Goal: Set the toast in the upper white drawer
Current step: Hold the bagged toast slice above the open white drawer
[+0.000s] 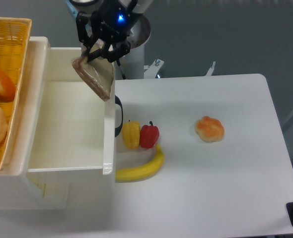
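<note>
Holding the toast [96,77] pinched by its upper corner, my gripper [98,49] hangs over the far right corner of the upper white drawer [62,124], and the slice dangles tilted, its lower end level in this overhead view with the drawer's right front wall, close above the black handle [118,116]. I judge the main risk to be the drop point: the slice sits so near that wall that, if I let go now, its low edge could catch the rim and tip outward onto the table [211,188], toward the yellow pepper [131,134], the red pepper [149,136] and the banana [141,169] lying just beside the drawer front. The crinkly clear wrapping looks slick, and I grip only a small part of it, so the slice might also slip or swing while I carry it further in. A descent here could knock my fingers against the wall. The toast itself shows as a flat brown slice with a darker crust, glossy under its plastic, hanging edge-down and clear of the drawer floor. The bun [209,129] lies well apart on the table, and the wicker basket [10,29] with its pastries stands left of the drawer.
</note>
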Available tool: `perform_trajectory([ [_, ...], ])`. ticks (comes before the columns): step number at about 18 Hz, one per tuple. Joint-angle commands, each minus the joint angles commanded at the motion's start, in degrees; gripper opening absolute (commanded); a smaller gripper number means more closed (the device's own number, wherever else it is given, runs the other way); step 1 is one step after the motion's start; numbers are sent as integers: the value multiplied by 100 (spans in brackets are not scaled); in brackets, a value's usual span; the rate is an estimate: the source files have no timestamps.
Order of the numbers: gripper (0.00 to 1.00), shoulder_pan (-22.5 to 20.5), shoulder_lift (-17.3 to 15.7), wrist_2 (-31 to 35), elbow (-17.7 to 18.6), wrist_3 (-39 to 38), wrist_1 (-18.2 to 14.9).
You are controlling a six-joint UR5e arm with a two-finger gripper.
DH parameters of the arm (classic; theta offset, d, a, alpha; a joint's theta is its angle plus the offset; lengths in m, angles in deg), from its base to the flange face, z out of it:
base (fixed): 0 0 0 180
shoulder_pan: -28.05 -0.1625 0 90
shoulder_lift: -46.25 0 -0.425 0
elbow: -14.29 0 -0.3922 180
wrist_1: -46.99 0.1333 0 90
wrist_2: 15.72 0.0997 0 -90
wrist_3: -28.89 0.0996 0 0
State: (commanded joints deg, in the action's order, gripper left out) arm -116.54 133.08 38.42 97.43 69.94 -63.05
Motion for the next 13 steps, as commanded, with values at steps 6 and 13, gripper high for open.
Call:
perform_trajectory([
  [6, 10, 9, -9, 150, -17, -61, -9],
  [13, 10, 149, -18, 150, -35, -754, 219],
])
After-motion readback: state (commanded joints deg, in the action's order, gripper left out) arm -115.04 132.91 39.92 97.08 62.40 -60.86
